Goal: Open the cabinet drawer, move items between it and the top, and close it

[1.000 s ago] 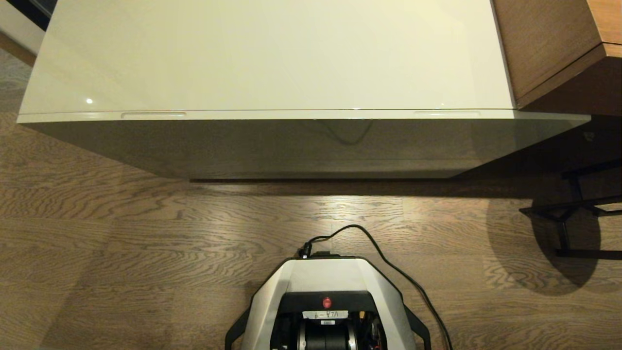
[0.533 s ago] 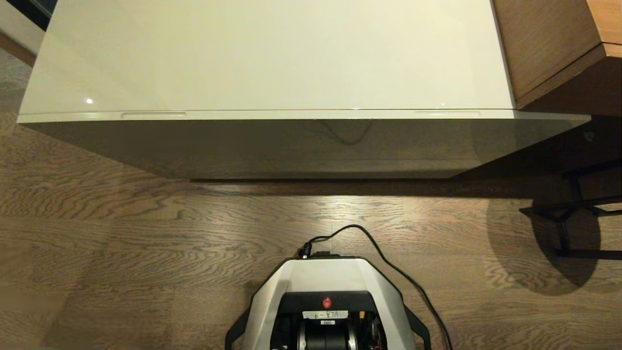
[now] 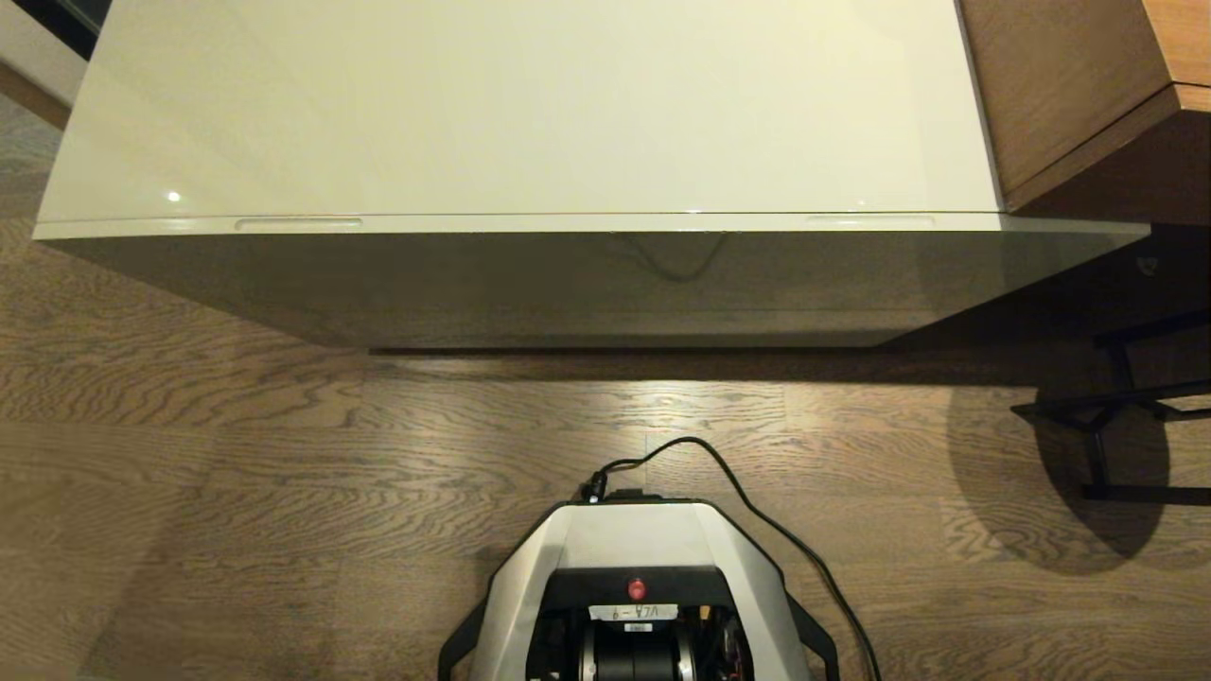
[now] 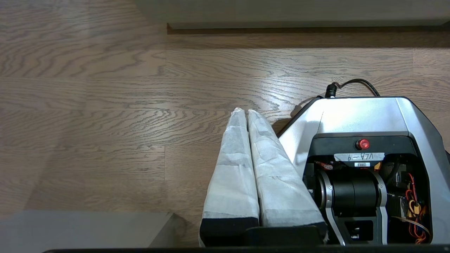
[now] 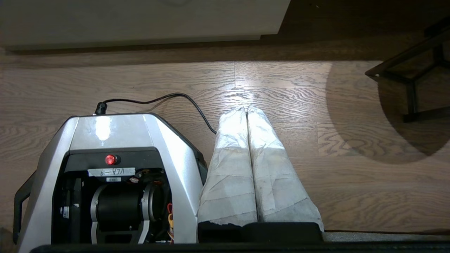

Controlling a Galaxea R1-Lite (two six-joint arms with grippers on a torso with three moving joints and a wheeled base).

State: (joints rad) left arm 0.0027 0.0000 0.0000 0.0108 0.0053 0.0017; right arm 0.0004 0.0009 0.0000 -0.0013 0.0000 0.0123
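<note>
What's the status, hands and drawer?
Left hand shut, empty; right hand shut, empty. Wide glossy beige-grey cabinet drawer closed. Glossy cream-white cabinet top bare. Nothing in the way.

Wood floor (image 3: 284,473) between robot base (image 3: 639,539) and cabinet drawer (image 3: 568,284) lies open; black frame (image 3: 1116,416) (right side) and power cable (image 3: 757,511) do not obstruct.

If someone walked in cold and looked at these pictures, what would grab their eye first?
The large glossy cream-white cabinet top, bare, fills the upper head view, its wide shallow drawer shut beneath it. On the wooden floor below sits the robot's silver base. Both white-wrapped end effectors, left and right, hang shut beside it.
</note>
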